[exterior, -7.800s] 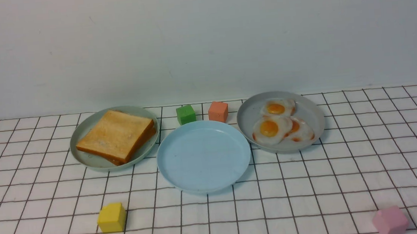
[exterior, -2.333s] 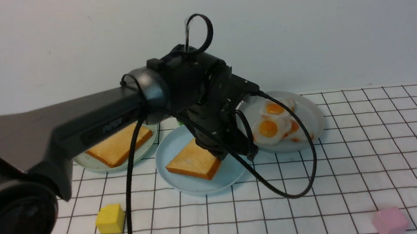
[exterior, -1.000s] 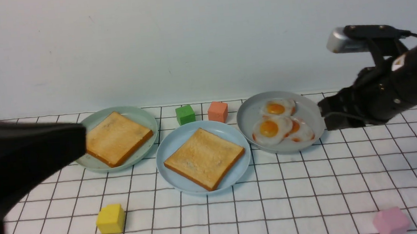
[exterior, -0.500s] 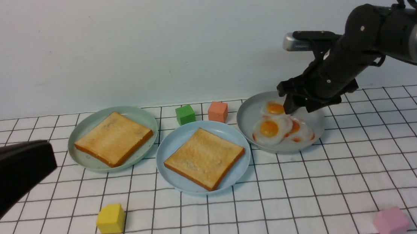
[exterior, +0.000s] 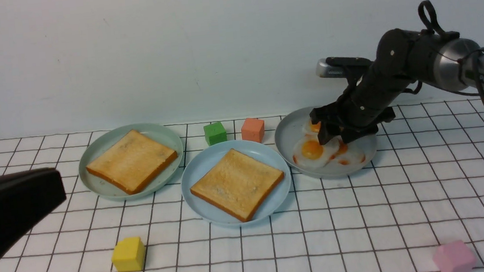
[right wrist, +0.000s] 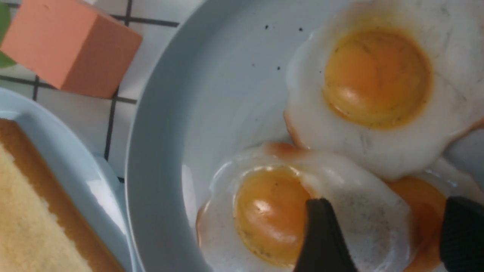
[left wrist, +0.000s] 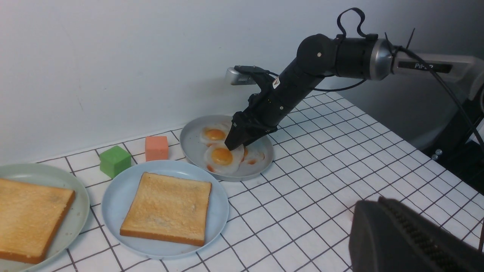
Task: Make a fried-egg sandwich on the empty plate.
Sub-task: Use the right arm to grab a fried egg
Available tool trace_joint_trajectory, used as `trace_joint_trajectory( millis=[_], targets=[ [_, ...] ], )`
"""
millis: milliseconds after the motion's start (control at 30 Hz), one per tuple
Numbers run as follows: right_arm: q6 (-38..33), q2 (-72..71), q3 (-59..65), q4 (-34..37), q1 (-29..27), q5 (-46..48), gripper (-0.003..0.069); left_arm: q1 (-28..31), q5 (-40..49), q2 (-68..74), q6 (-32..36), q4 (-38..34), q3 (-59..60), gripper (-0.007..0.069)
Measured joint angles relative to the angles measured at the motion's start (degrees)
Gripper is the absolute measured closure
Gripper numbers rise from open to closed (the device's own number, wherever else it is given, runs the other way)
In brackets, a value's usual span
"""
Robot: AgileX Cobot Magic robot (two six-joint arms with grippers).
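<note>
- The right claw [exterior: 334, 136] hangs spread over the grey plate [exterior: 288, 137], by the desk's far edge and right of the middle.
- Its fingers [right wrist: 321, 238] straddle the white of the nearest fried egg [exterior: 312, 150], one tip just beside the yolk. Whether they touch it cannot be told.
- One toast slice [exterior: 237, 183] lies flat on the light blue plate [exterior: 201, 170], apart from that claw.
- The left claw [left wrist: 408, 238] shows only in part, but it is pressed together.

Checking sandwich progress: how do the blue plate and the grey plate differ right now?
The blue plate holds one toast slice; the grey plate holds fried eggs. The right end effector hangs over the grey plate, not the blue plate. Both are round with low rims.
</note>
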Motion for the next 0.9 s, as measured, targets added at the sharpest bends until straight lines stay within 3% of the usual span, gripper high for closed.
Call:
trace_joint_trajectory(
  millis=[900],
  targets=[
    [-3.0, 1.6, -0.6, 1.1, 0.5, -4.7, 0.0233, 0.0, 0.0, 0.0, -0.2, 0.0, 0.0, 0.0638]
  ],
)
